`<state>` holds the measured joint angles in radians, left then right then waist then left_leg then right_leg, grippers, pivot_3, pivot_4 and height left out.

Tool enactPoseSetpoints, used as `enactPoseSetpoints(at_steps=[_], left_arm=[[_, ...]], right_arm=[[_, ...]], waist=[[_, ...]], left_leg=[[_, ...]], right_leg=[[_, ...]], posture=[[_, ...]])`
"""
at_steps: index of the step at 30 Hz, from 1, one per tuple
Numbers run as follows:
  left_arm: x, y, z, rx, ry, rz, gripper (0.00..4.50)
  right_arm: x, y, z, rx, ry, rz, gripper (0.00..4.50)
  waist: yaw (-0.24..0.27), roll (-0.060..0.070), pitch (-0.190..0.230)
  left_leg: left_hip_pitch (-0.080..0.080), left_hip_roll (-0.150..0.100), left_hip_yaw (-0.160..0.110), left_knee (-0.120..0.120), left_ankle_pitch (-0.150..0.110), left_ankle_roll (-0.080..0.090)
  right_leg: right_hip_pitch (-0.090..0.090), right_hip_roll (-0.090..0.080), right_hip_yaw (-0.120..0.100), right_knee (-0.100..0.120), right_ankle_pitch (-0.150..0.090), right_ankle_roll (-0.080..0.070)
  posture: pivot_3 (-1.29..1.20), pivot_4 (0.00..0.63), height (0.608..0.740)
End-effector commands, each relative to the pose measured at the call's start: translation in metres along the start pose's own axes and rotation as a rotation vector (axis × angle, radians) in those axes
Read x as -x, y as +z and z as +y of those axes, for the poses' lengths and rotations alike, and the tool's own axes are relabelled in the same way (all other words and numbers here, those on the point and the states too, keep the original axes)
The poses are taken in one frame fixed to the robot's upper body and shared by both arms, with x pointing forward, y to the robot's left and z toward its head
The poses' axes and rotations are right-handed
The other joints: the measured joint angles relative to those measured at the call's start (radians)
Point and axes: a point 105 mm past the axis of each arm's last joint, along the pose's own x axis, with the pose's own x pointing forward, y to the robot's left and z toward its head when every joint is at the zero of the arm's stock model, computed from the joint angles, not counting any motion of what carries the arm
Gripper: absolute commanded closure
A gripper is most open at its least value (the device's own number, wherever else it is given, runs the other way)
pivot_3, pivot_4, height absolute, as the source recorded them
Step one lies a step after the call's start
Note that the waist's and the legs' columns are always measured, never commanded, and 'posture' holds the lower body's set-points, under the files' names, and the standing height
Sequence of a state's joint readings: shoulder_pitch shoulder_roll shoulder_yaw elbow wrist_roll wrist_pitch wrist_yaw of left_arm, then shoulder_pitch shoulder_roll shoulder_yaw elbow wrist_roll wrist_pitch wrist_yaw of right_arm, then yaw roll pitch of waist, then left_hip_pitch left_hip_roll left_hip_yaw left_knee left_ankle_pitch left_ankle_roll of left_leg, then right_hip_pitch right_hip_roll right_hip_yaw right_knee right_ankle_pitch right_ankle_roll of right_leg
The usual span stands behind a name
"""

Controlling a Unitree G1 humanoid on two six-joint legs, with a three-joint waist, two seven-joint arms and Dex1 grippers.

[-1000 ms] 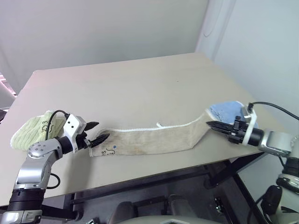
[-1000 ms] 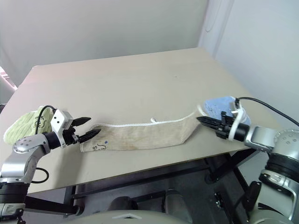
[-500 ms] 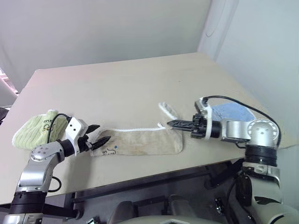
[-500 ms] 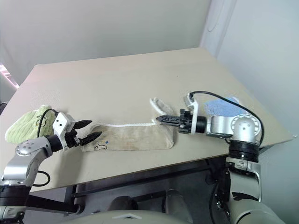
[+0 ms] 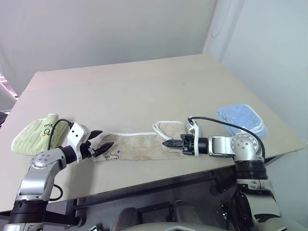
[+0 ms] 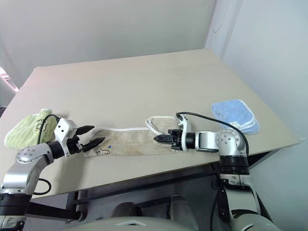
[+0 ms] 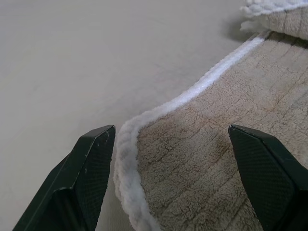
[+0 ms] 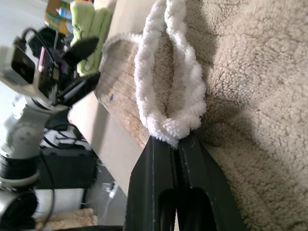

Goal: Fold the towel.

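The beige towel (image 5: 139,144) lies as a long strip near the table's front edge, with white corded edging along its far side. Its right end is doubled back over the strip toward the left. My right gripper (image 5: 166,143) points left, low over the towel. It is shut on the white corded edge (image 8: 168,110) of that folded end. My left gripper (image 5: 102,138) stands open at the towel's left end. The corner of the towel (image 7: 216,144) lies between its two fingers (image 7: 82,178), and they do not grip it. A small dark mark (image 5: 113,155) shows near that corner.
A light green folded towel (image 5: 33,134) lies at the table's left edge, just behind my left arm. A light blue folded towel (image 5: 240,119) sits near the right edge. The tan table (image 5: 134,82) stretches away behind the strip; its front edge runs close below the towel.
My right gripper has carried the towel's right end leftward and down, doubling it over the strip and uncovering the blue towel. The left gripper has stayed in place, open.
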<state>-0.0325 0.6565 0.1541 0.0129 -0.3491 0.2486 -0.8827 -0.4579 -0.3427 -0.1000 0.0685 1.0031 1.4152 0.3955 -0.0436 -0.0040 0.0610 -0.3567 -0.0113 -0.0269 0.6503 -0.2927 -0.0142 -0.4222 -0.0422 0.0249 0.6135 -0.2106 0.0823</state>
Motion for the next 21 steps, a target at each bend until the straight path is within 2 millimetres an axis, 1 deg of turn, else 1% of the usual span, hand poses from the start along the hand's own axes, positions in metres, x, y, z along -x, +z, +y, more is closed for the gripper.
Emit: enactPoseSetpoints(at_steps=[1, 5, 8, 11, 17, 20, 21], left_arm=[[0.006, 0.015, 0.007, -0.049, 0.021, -0.035, 0.54], [0.004, 0.015, 0.005, -0.049, 0.015, -0.032, 0.54], [0.003, 0.014, 0.005, -0.046, 0.014, -0.031, 0.54], [0.002, 0.013, 0.005, -0.044, 0.013, -0.03, 0.54], [0.002, 0.014, 0.006, -0.047, 0.016, -0.032, 0.54], [0.003, 0.015, 0.008, -0.047, 0.021, -0.033, 0.54], [0.003, 0.015, 0.008, -0.048, 0.023, -0.032, 0.54]], right_arm=[[0.001, 0.002, 0.016, 0.081, 0.058, -0.005, 4.48], [-0.002, -0.009, 0.02, 0.13, 0.064, 0.025, 4.48], [-0.006, -0.015, 0.02, 0.11, 0.068, 0.032, 4.48], [-0.011, -0.016, 0.017, 0.107, 0.047, 0.028, 4.48], [-0.016, -0.022, 0.026, 0.119, 0.084, 0.051, 4.48], [-0.016, -0.026, 0.023, 0.135, 0.069, 0.069, 3.82], [-0.016, -0.027, 0.022, 0.141, 0.058, 0.078, 3.48]], waist=[[0.0, 0.0, 0.0], [0.0, 0.0, 0.0], [0.0, 0.0, 0.0], [0.0, 0.0, 0.0], [0.0, 0.0, 0.0], [0.001, -0.001, 0.0], [0.001, -0.001, 0.0]], left_leg=[[0.0, 0.0, 0.0, 0.0, 0.0, 0.0], [0.0, 0.0, 0.0, 0.0, 0.0, 0.0], [0.0, 0.0, 0.0, 0.0, 0.0, 0.0], [0.0, 0.0, 0.0, 0.0, 0.0, 0.0], [0.0, 0.0, 0.0, 0.0, 0.0, 0.0], [0.0, 0.0, 0.0, 0.0, 0.0, 0.0], [0.0, 0.0, 0.0, 0.0, 0.0, 0.0]], right_leg=[[0.0, 0.0, 0.0, 0.0, 0.0, 0.0], [0.0, 0.0, 0.0, 0.0, 0.0, 0.0], [0.0, 0.0, 0.0, 0.0, 0.0, 0.0], [0.0, 0.0, 0.0, 0.0, 0.0, 0.0], [0.0, 0.0, 0.0, 0.0, 0.0, 0.0], [0.0, 0.0, 0.0, 0.0, 0.0, 0.0], [0.0, 0.0, 0.0, 0.0, 0.0, 0.0]], posture=[[0.0, 0.0, 0.74], [0.0, 0.0, 0.74], [0.0, 0.0, 0.74], [0.0, 0.0, 0.74], [0.0, 0.0, 0.74], [0.0, 0.0, 0.74], [0.0, 0.0, 0.74]])
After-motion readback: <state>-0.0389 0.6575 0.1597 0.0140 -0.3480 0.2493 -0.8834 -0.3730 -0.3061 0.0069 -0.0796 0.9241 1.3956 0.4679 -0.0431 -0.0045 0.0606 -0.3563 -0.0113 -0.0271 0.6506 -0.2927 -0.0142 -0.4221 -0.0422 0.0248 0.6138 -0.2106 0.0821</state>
